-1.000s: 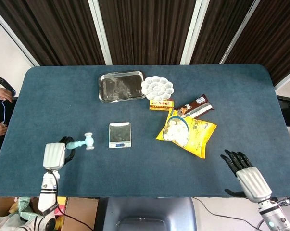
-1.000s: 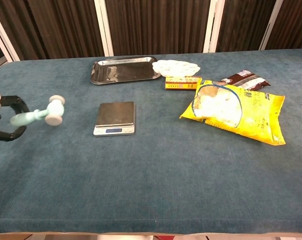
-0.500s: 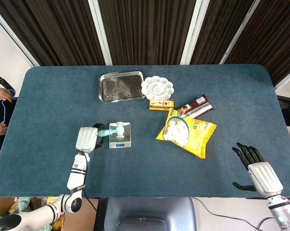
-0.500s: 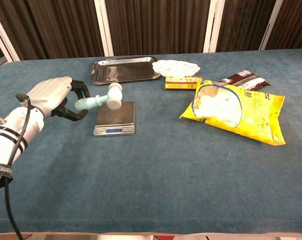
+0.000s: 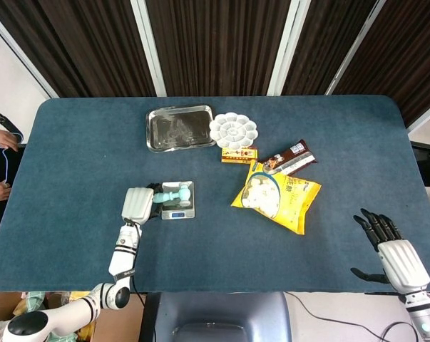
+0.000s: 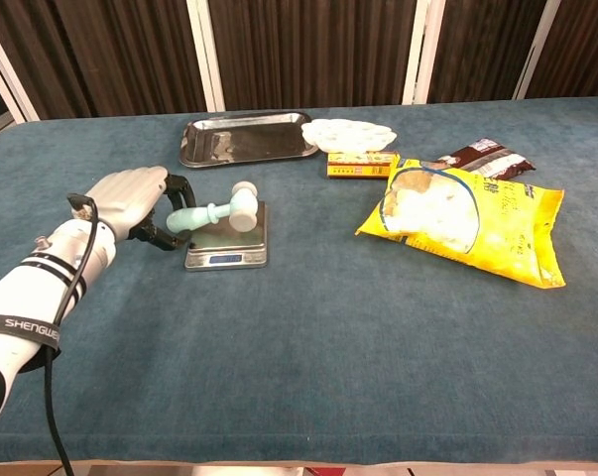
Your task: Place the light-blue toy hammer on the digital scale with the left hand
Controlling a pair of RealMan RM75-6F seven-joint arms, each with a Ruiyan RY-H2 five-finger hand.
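We read "SHENGWEI" on the left forearm (image 6: 26,325); the left hand (image 6: 130,198) grips the handle of the light-blue toy hammer (image 6: 219,210), whose head sits over the digital scale (image 6: 227,241), contact unclear; behind the scale lie a steel tray (image 6: 244,137), a white palette (image 6: 348,133) and a small box (image 6: 361,165), its print unreadable; right of the scale a yellow snack bag (image 6: 467,218); far right of it, the right hand (image 5: 393,253) hangs with fingers apart, holding nothing.

The toy hammer (image 6: 219,210) is light blue with a white head. The scale (image 6: 228,238) is silver with a blue strip in front. The table (image 6: 308,337) is dark blue. The left hand (image 6: 130,200) is white with black fingers (image 6: 176,184). The snack bag (image 6: 472,228) is yellow. The tray (image 6: 245,137) is shiny silver. The paint dish (image 6: 348,133) is white.
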